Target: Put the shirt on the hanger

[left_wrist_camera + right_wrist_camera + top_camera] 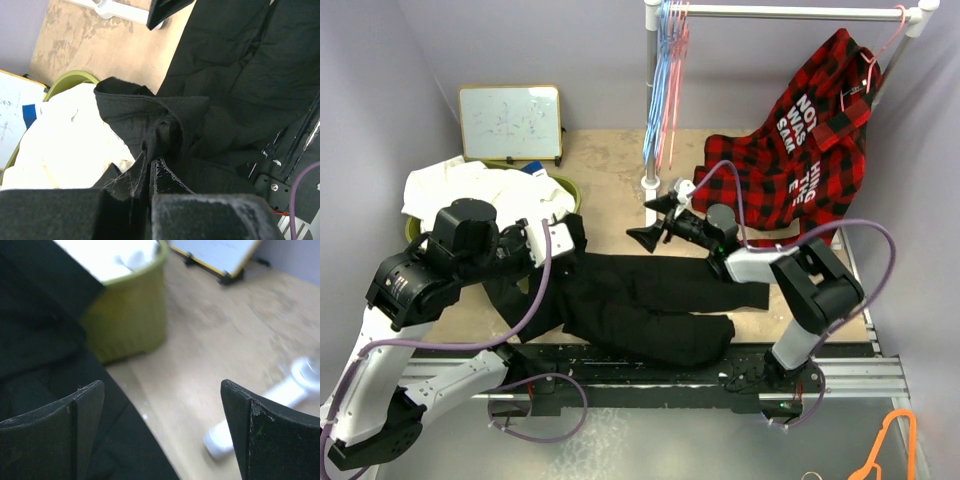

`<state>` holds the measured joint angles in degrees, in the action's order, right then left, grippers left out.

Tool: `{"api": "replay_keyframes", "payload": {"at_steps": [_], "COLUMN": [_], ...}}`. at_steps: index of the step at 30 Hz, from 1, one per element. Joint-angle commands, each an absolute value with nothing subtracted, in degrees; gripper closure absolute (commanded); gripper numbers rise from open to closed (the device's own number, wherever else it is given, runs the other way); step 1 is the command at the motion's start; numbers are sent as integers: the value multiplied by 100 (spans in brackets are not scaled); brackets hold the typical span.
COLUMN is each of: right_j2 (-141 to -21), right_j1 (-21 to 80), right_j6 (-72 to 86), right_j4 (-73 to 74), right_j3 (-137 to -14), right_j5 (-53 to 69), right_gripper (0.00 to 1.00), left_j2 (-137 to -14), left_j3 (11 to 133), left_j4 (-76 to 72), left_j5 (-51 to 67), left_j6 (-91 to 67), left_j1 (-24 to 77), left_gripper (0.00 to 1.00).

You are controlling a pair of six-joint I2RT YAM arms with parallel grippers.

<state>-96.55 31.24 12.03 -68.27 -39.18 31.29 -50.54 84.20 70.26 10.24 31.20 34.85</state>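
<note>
The black shirt (650,300) lies spread across the middle of the table. My left gripper (572,236) is shut on a bunched fold at its left end; in the left wrist view the fingers (150,172) pinch this black cloth (165,120). My right gripper (651,222) is open and empty just above the shirt's far edge. In the right wrist view its gap (162,415) frames bare table, with the shirt (45,340) at the left. Thin pink hangers (673,90) hang among light-blue ones on the rail. Another pink hanger (888,42) carries the plaid shirt.
A green basket (570,187) holding a white garment (470,190) stands at the left, with a small whiteboard (510,122) behind it. The white rack post (651,110) and foot (280,405) stand behind the right gripper. The red plaid shirt (800,150) hangs at right. An orange hanger (895,440) lies off the table.
</note>
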Motion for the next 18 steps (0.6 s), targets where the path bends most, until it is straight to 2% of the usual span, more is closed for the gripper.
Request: {"api": "replay_keyframes", "payload": {"at_steps": [1, 4, 9, 15, 18], "right_j2": [-10425, -10950, -11444, -12069, -12259], "right_j1": [3214, 3378, 3880, 4243, 4386], "right_j6": [2507, 3344, 2724, 2914, 2798], "right_j4": [-8874, -9695, -8788, -8826, -8567], "right_j3": [-4845, -5271, -6048, -6672, -6919], "right_j5": [4898, 5166, 5096, 4811, 4721], "right_gripper": [0, 0, 0, 0, 4], "left_j2": [-4942, -4957, -5032, -5098, -5100], "left_j3": [8504, 8503, 8572, 8615, 8622], "left_j4": [7072, 7091, 7110, 7100, 7085], "left_j5": [819, 808, 861, 937, 957], "left_j6": [3308, 3322, 3318, 3316, 3306], "left_j1": [3412, 3378, 3327, 3232, 3179], "left_gripper": [100, 100, 100, 100, 100]}}
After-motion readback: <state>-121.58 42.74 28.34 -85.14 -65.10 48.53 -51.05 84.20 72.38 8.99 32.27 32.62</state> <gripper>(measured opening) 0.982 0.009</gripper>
